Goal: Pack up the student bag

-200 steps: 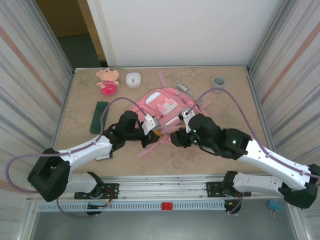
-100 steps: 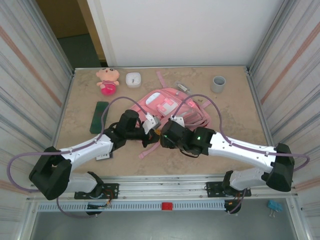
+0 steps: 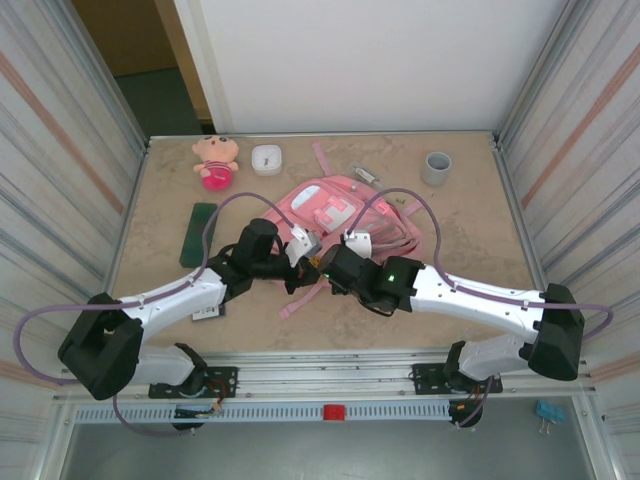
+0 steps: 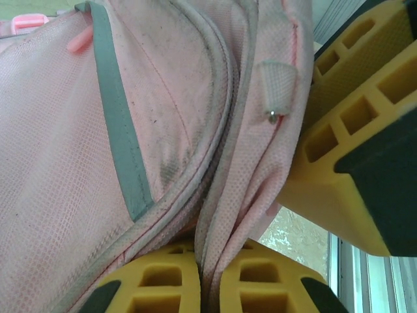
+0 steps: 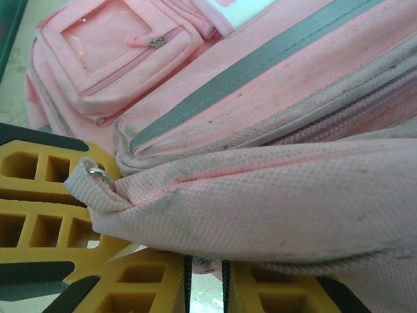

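Left end effector [image 4: 208,282] is clamped tight on a fold of the student bag [image 3: 335,205] beside the zip. The right end effector [image 5: 204,279] stands narrow, with its tips at the zip's end, just under the neighbouring fold. The student bag lies mid-tabletop [image 3: 470,240], pockets up, near edge at both arms. The left grip is probably meant to steady the bag while the right takes the zip pull.

Robot lab test cell, beige table [image 3: 160,230], ribbed side panels [image 3: 60,150], aluminium mounting rail [image 3: 330,372]

pink student bag [image 3: 330,200] (grey trim), tan table [image 3: 470,210]
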Robot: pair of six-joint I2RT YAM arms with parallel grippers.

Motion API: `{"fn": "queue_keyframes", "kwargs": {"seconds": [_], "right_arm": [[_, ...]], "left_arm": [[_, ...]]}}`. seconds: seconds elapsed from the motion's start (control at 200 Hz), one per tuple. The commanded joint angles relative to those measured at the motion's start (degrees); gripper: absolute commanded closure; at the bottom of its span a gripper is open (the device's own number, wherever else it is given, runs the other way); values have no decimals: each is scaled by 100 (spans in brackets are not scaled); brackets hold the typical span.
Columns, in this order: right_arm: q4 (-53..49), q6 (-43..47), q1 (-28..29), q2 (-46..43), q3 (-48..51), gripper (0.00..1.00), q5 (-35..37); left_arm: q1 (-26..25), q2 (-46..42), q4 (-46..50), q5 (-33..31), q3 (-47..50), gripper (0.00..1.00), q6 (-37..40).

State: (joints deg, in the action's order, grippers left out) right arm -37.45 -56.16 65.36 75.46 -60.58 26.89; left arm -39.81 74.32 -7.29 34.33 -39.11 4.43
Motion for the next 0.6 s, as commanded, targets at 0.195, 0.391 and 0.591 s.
{"fn": "queue_keyframes", "kwargs": {"seconds": [0.195,0.391,0.591], "right_arm": [[-124,75,53,190,30,63,445],[-542,-68,127,397,-123,70,764],[-1230,-343,126,151,-155,77,1301]], "left_arm": [[-9,-45,-194,549,-253,100,-336],[-9,-42,-179,553,-274,100,-338],[-9,-80,-132,495,-262,100,-312]]}}
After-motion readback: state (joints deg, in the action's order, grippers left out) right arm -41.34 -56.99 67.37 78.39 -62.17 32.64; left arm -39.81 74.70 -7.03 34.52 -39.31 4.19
